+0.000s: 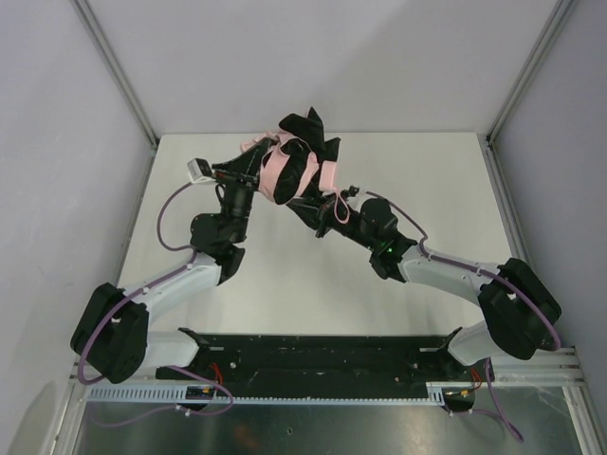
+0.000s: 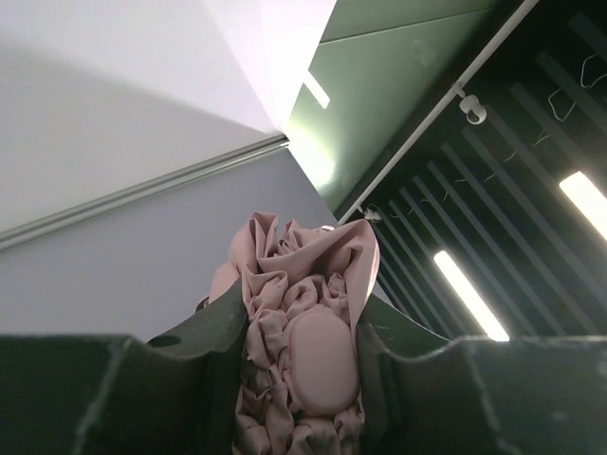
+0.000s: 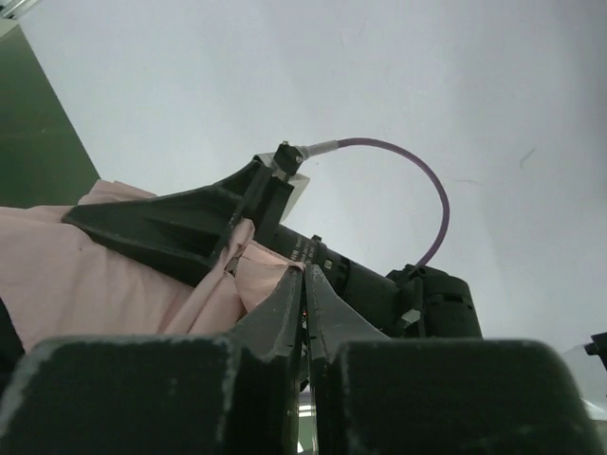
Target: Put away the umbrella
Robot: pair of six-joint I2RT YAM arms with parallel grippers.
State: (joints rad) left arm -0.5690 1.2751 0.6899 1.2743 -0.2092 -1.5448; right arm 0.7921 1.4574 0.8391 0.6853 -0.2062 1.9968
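Observation:
The umbrella (image 1: 283,171) is a bunch of pale pink fabric held up in the air over the back middle of the table. My left gripper (image 1: 275,172) points upward and is shut on it. In the left wrist view the crumpled fabric and an oval pink piece (image 2: 321,358) are squeezed between the jaws of the left gripper (image 2: 302,315). My right gripper (image 1: 320,210) comes in from the right. In the right wrist view its jaws are pressed together, with nothing between them, just beside the pink fabric (image 3: 85,275). The black shaft is hidden.
The white table (image 1: 417,190) lies below, with grey walls and metal posts (image 1: 116,71) around it. The left arm with its purple cable (image 3: 417,180) is right in front of the right gripper. A black base rail (image 1: 313,355) runs along the near edge.

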